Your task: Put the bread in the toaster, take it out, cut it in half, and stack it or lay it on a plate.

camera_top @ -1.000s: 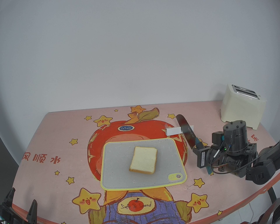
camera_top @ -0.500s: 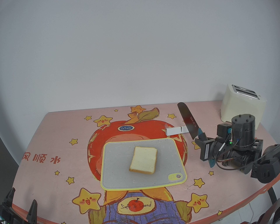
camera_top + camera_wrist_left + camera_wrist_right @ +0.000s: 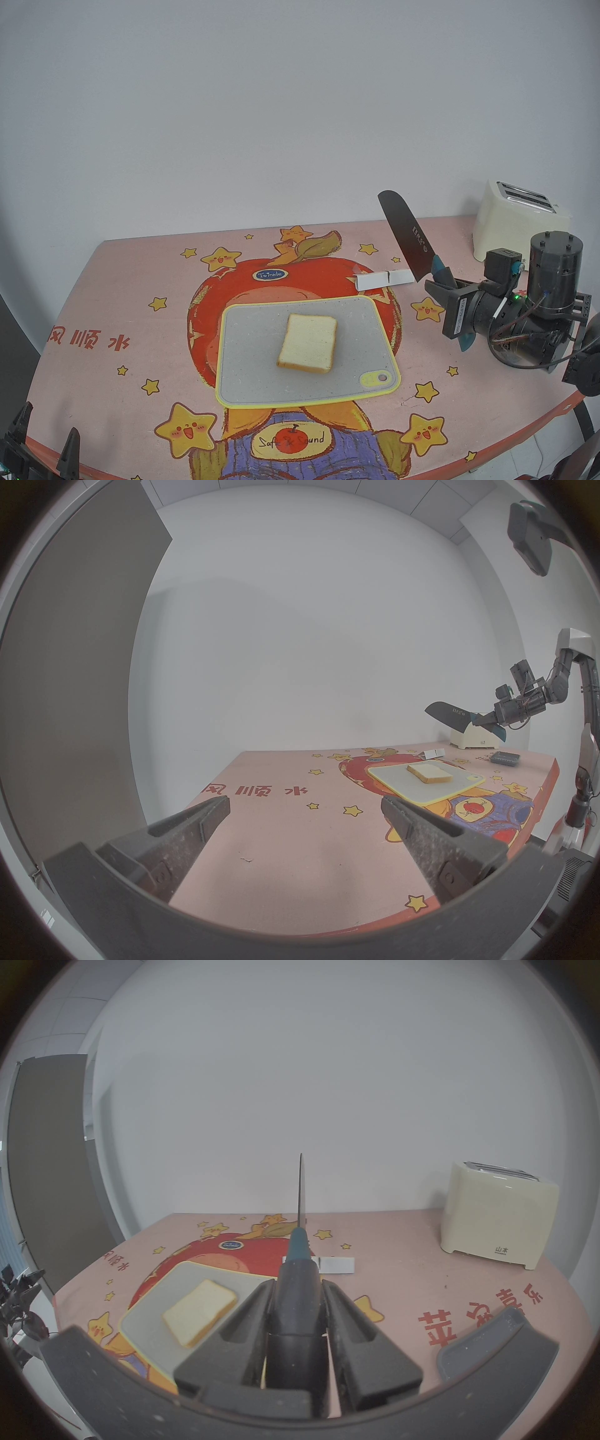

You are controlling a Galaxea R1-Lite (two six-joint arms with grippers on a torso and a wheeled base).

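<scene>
A slice of bread [image 3: 307, 342] lies flat on the grey, yellow-rimmed cutting board [image 3: 250, 369] in the middle of the table. My right gripper [image 3: 445, 289] hovers right of the board, shut on the teal handle of a dark-bladed knife [image 3: 406, 232] whose tip slants up and away. In the right wrist view the knife [image 3: 300, 1191] stands edge-on between the shut fingers [image 3: 350, 1319], with the bread [image 3: 200, 1311] beyond. The cream toaster [image 3: 519, 220] stands at the far right. My left gripper [image 3: 306, 830] is open and holds nothing, low at the table's near left corner [image 3: 47, 431].
A white knife rest [image 3: 384, 279] lies just behind the board. A dark grey tray [image 3: 481, 1341] sits on the table near my right gripper, also seen as a tray [image 3: 505, 758] from the left wrist. The table's left third is bare.
My right arm has lifted the knife up and to the right, off the table beside the white rest; the blade now tilts higher. Bread, board and left gripper are unmoved.
</scene>
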